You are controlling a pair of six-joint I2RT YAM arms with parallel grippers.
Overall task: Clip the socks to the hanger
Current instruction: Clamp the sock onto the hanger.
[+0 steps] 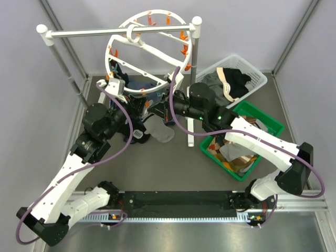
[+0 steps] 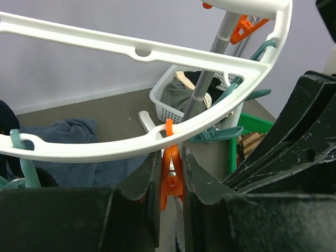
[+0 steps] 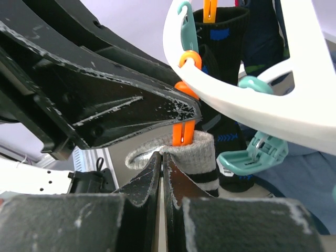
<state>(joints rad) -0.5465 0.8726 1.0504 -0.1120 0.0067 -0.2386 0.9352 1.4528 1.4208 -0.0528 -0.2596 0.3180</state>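
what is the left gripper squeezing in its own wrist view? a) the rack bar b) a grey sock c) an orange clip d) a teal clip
c: the fingers of the left gripper press both sides of the orange clip hanging from the hanger.

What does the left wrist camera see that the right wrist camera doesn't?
Only the left wrist view: the white plastic laundry basket and the green plastic crate beside it. Only the right wrist view: the light grey sock pinched by the right gripper, plus a dark sock already clipped. Both: the round white plastic hanger and an orange clip, which the left gripper squeezes.
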